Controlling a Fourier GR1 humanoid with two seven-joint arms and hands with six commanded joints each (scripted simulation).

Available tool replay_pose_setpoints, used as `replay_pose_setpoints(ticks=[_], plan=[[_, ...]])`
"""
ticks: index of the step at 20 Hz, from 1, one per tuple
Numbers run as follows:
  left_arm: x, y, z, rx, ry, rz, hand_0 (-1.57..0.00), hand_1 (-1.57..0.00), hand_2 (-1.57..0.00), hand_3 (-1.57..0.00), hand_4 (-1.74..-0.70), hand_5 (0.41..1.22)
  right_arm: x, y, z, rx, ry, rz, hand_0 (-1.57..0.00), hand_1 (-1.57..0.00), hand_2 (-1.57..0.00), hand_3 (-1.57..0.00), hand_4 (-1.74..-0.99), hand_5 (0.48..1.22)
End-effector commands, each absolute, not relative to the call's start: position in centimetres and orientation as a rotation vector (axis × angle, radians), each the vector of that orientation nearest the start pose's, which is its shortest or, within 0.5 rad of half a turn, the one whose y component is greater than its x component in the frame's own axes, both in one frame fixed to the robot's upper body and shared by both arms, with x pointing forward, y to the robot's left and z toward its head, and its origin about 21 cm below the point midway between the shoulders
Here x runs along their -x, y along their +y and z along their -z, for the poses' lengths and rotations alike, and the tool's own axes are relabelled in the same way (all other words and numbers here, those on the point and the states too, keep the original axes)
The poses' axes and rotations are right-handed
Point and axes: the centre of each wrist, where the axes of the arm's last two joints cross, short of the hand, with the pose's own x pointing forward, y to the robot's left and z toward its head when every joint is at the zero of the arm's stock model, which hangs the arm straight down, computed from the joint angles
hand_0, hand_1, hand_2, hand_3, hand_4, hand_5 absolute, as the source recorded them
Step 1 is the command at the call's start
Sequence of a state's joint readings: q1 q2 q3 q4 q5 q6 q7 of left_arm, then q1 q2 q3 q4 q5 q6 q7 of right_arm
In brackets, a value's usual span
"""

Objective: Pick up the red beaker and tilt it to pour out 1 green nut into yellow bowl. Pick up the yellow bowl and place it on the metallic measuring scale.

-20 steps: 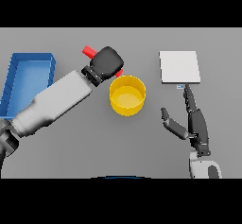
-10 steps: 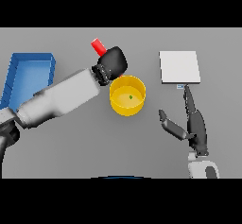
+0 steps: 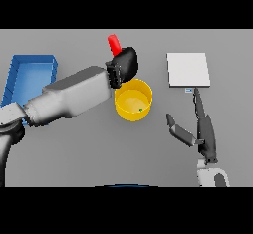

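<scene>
Left hand [image 3: 124,64]: fingers clenched round the red beaker [image 3: 114,44]; the hand hangs above the bowl's far rim, with its arm reaching in from 8 o'clock.
Red beaker: held off the worktop, its red end sticking out of the hand toward 11 o'clock; tilted rather than upright.
Yellow bowl [image 3: 133,108]: on the worktop at mid-scene, just at 6 o'clock of the left hand, partly overlapped by the forearm.
Green nut [image 3: 141,110]: one small green speck inside the bowl, toward its 4 o'clock side.
Right hand [image 3: 204,135]: fingers released and straight, pointing to 12 o'clock, thumb spread toward 9 o'clock; holds nothing.
Metallic measuring scale [image 3: 188,69]: flat pale square plate at 2 o'clock of the bowl, just beyond the right fingertips, bare.
Blue tray [image 3: 19,70]: at 9 o'clock, by the left edge.
Worktop [image 3: 79,154]: grey.
</scene>
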State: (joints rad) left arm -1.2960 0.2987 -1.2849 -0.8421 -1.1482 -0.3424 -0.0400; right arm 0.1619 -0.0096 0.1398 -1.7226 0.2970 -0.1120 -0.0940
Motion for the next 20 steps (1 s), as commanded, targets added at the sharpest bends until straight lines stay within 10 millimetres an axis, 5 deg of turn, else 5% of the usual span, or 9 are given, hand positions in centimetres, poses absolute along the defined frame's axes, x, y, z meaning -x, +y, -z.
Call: replay_pose_setpoints(ticks=[1, 5, 7, 8, 10, 14, 17, 20], plan=[[-39.3, 3.6, -11.7, 1.347, 0.758, -2.591, -1.57, -1.57, -1.57, -1.57, -1.73, 1.221, -20.8, -21.0, -0.2, 0.256, -1.68, -0.212, 0.0, 0.0, 0.0, 0.0, -1.209, 0.593], [-40.1, 3.2, -14.5, 1.364, 0.749, -2.57, -1.57, -1.57, -1.57, -1.57, -1.73, 1.221, -20.9, -20.9, -0.3, 0.268, -1.677, -0.213, 0.0, 0.0, 0.0, 0.0, -1.206, 0.592], [-41.1, 3.3, -17.7, 1.451, 0.811, -2.517, -1.57, -1.57, -1.57, -1.49, -1.73, 1.221, -20.9, -21.1, -0.2, 0.276, -1.685, -0.225, 0.0, 0.0, 0.0, 0.0, -1.203, 0.592], [-41.5, 3.5, -19.6, 1.518, 0.827, -2.496, -1.57, -1.57, -1.4, -1.51, -1.68, 1.221, -21.1, -21.3, -0.3, 0.277, -1.688, -0.221, 0.0, 0.0, 0.0, 0.0, -1.201, 0.592], [-42.7, 4.5, -22.6, 1.588, 0.918, -2.479, -1.57, -1.57, -1.46, -1.04, -1.7, 1.221, -21.1, -21.0, -0.4, 0.258, -1.698, -0.213, 0.0, 0.0, 0.0, 0.0, -1.186, 0.596], [-44.7, 6.6, -28.6, 1.838, 1.132, -2.486, -1.57, -1.57, -1.53, -1.35, -1.71, 1.221, -21.4, -20.8, -0.5, 0.198, -1.69, -0.188, 0.0, 0.0, 0.0, 0.0, -1.183, 0.595], [-46.7, 11.9, -30.8, 2.08, 1.533, -2.532, -1.57, -1.57, -1.55, -1.38, -1.73, 1.221, -21.4, -21.0, -0.4, 0.193, -1.694, -0.191, 0.0, 0.0, 0.0, 0.0, -1.199, 0.594], [-47.7, 18.0, -31.0, 2.282, 2.026, -2.482, -1.57, -1.57, -1.56, -1.37, -1.73, 1.221, -21.3, -21.2, -0.1, 0.176, -1.701, -0.194, 0.0, 0.0, 0.0, 0.0, -1.224, 0.592]])
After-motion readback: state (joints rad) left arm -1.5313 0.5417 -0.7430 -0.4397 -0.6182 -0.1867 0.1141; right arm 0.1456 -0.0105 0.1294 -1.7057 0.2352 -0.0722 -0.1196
